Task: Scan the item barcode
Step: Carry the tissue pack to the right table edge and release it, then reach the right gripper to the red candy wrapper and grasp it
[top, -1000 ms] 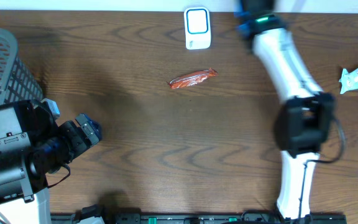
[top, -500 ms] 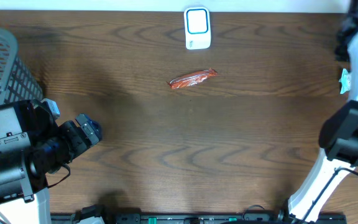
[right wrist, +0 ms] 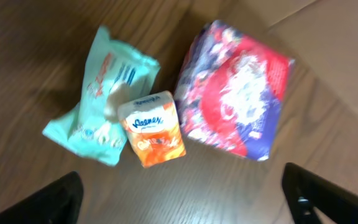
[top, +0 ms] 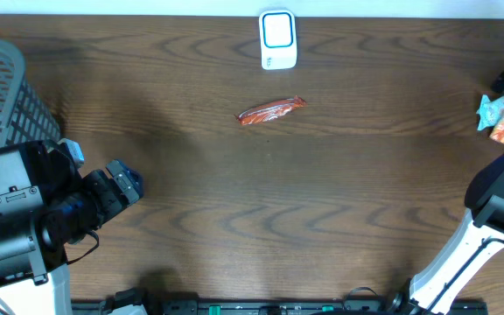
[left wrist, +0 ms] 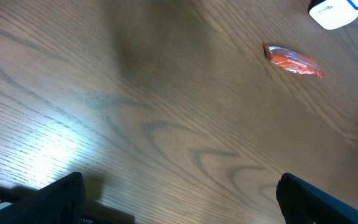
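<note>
Mock shop checkout, barcode scanner [top: 278, 39], basket [top: 3, 57], wooden table [top: 234, 201]

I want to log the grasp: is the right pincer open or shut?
Open. The right pincer shows dark fingers far apart, gripping nothing, facing the small orange tissue packet.

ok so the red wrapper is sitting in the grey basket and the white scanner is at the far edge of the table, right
Not quite. The red wrapper is not in the grey basket. It lies on the bare table, well away from the basket and just in front of the white scanner. The scanner is at the far edge, as you say. The overhead view shows this.
</note>
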Available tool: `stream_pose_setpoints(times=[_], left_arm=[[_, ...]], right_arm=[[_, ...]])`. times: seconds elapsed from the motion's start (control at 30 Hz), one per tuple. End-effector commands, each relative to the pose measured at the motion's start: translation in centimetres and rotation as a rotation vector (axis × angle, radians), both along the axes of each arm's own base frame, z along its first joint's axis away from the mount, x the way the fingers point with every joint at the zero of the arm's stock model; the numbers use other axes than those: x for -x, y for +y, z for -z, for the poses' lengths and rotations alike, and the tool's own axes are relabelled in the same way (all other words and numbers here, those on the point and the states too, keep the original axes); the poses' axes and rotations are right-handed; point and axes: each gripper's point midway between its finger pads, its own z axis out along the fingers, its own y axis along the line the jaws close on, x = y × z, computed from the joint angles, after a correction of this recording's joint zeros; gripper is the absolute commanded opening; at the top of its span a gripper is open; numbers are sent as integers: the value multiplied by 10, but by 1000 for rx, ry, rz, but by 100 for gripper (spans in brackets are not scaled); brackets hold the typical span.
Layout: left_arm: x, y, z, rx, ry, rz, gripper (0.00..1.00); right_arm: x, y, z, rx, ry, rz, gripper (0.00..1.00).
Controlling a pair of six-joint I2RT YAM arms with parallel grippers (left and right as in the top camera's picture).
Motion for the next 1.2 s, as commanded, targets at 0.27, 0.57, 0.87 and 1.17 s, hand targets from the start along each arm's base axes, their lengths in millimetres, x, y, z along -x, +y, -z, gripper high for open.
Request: stream_pose_setpoints(times=[0.27, 0.57, 0.87, 1.17], left_arm=[[0, -2, -2, 10, -7, 4, 98], [0, -2, -2, 10, -7, 4, 98], [0, -2, -2, 10, -7, 4, 98], [0, -2, -2, 10, -7, 4, 98]], right_arm=[[-61, 145, 28, -614, -189, -408, 99], [-65, 326, 11, -996, -164, -738, 96], [-61, 468, 45, -950, -50, -681, 94], [-61, 567, 90, -884, -117, -469, 87]])
